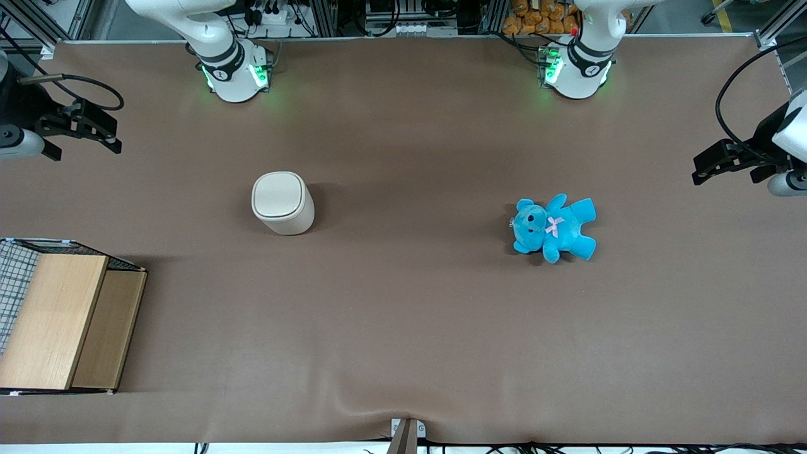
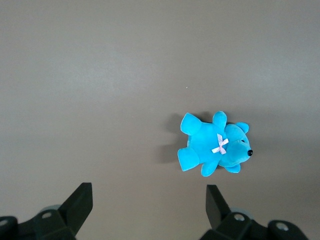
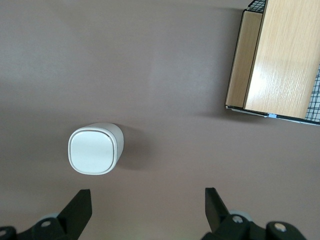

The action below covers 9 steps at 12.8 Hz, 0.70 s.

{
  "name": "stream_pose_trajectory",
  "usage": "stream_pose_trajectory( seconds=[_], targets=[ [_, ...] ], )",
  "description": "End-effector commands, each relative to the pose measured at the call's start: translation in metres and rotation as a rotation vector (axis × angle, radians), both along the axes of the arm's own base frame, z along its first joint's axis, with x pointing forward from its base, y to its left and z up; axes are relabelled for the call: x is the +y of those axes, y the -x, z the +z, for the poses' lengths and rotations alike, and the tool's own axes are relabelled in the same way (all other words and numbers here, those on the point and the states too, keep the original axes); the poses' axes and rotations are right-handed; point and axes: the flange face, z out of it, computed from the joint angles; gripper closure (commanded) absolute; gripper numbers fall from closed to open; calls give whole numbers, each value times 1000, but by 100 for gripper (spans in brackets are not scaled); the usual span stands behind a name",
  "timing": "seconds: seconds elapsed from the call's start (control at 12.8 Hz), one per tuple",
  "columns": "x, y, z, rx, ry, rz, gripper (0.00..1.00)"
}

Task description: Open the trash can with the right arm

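Wooden box (image 1: pixel 60 321), shut trash can (image 1: pixel 282 202), parted claw (image 3: pixel 147 210) aloft

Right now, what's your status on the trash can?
Claw open, high above the table, touching nothing. Trash can upright, lid shut. Nothing in the way.

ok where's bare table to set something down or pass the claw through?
Bare stretch: between the trash can, lid shut, and the blue teddy. Widest bare stretch: nearer the front camera than both, beside the wooden box. Tightest spot is that box's corner, at the working arm's end. The claw hangs open at that end, above the table, away from the can.
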Motion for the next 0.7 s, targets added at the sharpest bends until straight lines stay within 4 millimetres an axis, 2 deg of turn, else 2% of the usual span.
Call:
stream_pose_trajectory(
  seconds=[0.0,0.16,0.39,0.55,0.62],
  targets=[
    [-4,0,6,-4,3,4,0],
    [-3,-1,6,-9,1,-3,0],
    [9,-2,4,-9,-12,12,0],
    [36,-2,-2,-1,-9,33,0],
    [48,-7,-12,14,-5,7,0]
  ],
)
